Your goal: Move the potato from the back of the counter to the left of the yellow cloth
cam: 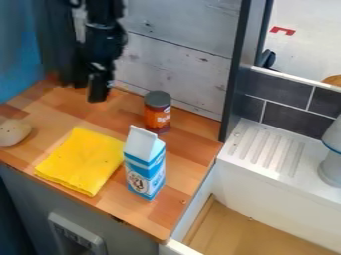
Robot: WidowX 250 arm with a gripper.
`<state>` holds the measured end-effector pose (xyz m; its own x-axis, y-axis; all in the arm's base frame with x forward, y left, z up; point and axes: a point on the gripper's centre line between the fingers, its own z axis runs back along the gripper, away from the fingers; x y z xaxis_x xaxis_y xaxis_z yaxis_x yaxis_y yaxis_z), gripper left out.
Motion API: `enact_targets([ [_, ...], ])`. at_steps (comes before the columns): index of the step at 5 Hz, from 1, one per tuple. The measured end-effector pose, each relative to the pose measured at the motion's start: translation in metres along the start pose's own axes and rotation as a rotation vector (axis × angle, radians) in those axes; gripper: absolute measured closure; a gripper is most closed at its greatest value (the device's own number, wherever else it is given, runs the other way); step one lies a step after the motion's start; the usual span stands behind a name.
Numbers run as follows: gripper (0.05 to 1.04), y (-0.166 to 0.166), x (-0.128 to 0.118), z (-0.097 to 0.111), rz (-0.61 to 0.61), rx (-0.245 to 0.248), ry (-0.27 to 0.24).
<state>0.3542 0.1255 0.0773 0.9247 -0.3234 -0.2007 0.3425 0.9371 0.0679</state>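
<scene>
Hanging over the rear of the wood counter, your tool is nearest the upright jar; can't tell whether it's spread or pressed together. Looks pre-contact; any reach calls for clearing the carton, just beside the cloth. Plank wall behind, sink right.

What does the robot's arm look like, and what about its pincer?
The arm is black and built of chunky, jointed segments, with a few small pale spots, maybe glints, toward its lower end. The pincer is black too, narrow and blocky. I can't make out any cables for certain.
</scene>
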Motion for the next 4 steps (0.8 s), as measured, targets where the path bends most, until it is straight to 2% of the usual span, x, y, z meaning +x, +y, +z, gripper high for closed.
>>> enact_targets([
  [1, 0.087, -0.014, 0.011, 0.003, -0.203, -0.117, -0.103],
  [2, 0.087, 0.006, -0.006, 0.008, -0.145, -0.165, -0.119],
  [3, 0.087, 0.003, -0.006, 0.005, -0.067, -0.229, -0.092],
  [4, 0.087, 0.004, -0.006, 0.004, -0.009, -0.229, -0.089],
])
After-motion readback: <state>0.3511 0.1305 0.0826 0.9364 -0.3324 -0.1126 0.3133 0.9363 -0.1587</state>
